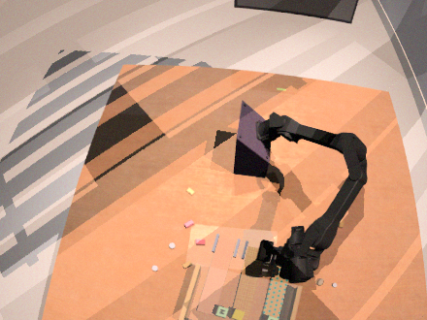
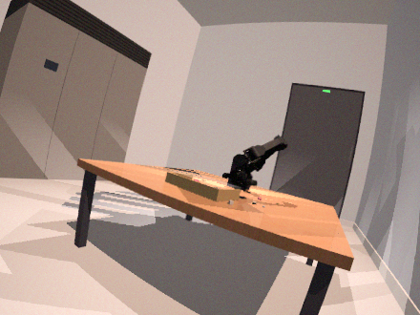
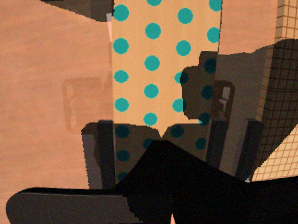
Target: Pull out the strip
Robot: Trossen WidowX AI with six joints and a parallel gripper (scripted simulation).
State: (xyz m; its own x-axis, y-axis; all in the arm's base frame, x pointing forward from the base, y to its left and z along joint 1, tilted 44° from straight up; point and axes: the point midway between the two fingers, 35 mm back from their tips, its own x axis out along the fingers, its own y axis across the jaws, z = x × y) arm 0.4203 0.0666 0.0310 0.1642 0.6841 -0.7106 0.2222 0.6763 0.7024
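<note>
My gripper (image 1: pixel 266 268) (image 2: pixel 237 183) (image 3: pixel 158 147) is shut, and its tips are low over the near end of a tan strip with teal dots (image 1: pixel 277 296) (image 3: pixel 153 43). That strip lies on the raised wooden board (image 1: pixel 194 283) (image 2: pixel 200 188). I cannot tell whether the tips pinch the strip or only touch it. A grid-patterned strip (image 1: pixel 248 291) (image 3: pixel 286 63) and a plain pinkish strip (image 1: pixel 215 286) lie beside it. At the bottom edge of the top view a pale green cube with a dark mark (image 1: pixel 222 310) and a yellow cube (image 1: pixel 238 314) sit on the strips' far ends. Which strip bears the labelled cube is cut off.
An upright purple panel (image 1: pixel 251 141) stands mid-table by the arm's base. Thin blue bars lie beside the strips' near ends. Small yellow (image 1: pixel 190 191) and pink blocks (image 1: pixel 188 224) and white balls (image 1: pixel 172 245) lie left of the board. Two small balls (image 1: pixel 320 281) lie to its right.
</note>
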